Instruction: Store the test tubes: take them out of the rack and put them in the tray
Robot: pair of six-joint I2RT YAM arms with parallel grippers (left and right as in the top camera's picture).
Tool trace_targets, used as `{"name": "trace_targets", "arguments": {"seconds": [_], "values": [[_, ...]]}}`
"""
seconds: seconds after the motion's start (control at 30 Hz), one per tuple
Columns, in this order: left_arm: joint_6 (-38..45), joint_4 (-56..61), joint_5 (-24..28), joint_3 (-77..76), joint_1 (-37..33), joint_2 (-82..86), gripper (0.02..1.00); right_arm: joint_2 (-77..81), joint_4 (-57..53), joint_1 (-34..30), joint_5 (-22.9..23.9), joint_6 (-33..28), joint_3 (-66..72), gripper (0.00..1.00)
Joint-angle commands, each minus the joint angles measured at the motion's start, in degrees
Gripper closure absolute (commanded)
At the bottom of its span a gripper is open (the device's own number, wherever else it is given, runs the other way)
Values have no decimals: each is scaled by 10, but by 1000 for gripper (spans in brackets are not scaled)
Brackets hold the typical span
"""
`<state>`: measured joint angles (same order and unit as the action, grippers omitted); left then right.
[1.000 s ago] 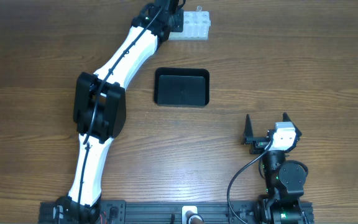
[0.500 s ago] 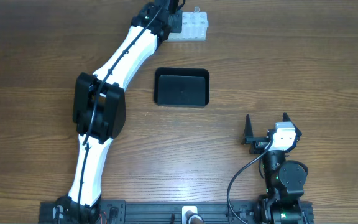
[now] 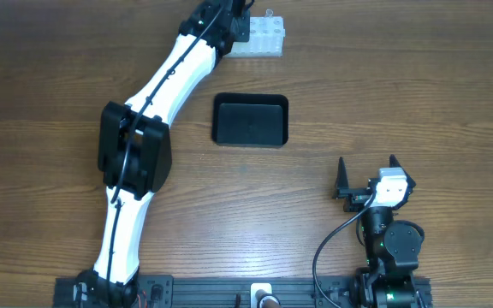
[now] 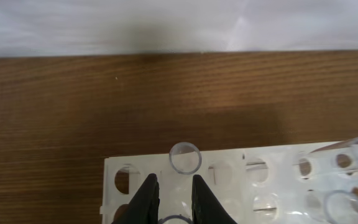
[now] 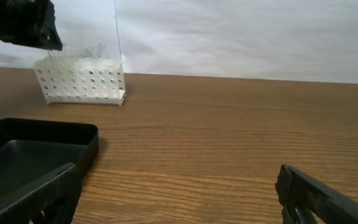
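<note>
A white test tube rack (image 3: 264, 41) stands at the table's far edge, holding clear test tubes (image 4: 184, 157). My left gripper (image 4: 171, 200) sits over the rack's near rows, its fingers close together around the rim of one clear tube. In the top view the left gripper (image 3: 245, 20) hangs at the rack's left end. The black tray (image 3: 251, 121) lies empty nearer the middle. My right gripper (image 3: 366, 178) rests open near its base, well apart from the tray and the rack (image 5: 82, 81).
Bare wooden table surrounds the tray (image 5: 36, 149) on all sides. A white wall rises just behind the rack. The long white left arm (image 3: 161, 94) crosses the table's left half diagonally.
The rack has shifted slightly to the left under the left gripper. The right arm has stayed still.
</note>
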<state>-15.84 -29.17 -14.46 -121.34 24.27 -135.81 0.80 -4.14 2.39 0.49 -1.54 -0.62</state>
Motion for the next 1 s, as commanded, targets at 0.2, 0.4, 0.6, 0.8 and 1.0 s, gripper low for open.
{"name": "trace_targets", "arguments": {"seconds": [0.2, 0.4, 0.6, 0.8, 1.0], "values": [[4, 2, -17, -9, 0, 74, 978, -5, -2, -4, -4, 2, 3, 9], [4, -6, -17, -9, 0, 114, 978, -5, -2, -4, -4, 2, 3, 7], [-2, -94, -10, -9, 3, 167, 978, -5, -2, -4, -4, 2, 3, 9], [-36, -229, 37, -9, 7, 211, 978, -5, -2, -4, -4, 2, 3, 7], [-72, -362, 114, -8, 8, 227, 969, -5, -2, -4, -4, 2, 3, 7]]}}
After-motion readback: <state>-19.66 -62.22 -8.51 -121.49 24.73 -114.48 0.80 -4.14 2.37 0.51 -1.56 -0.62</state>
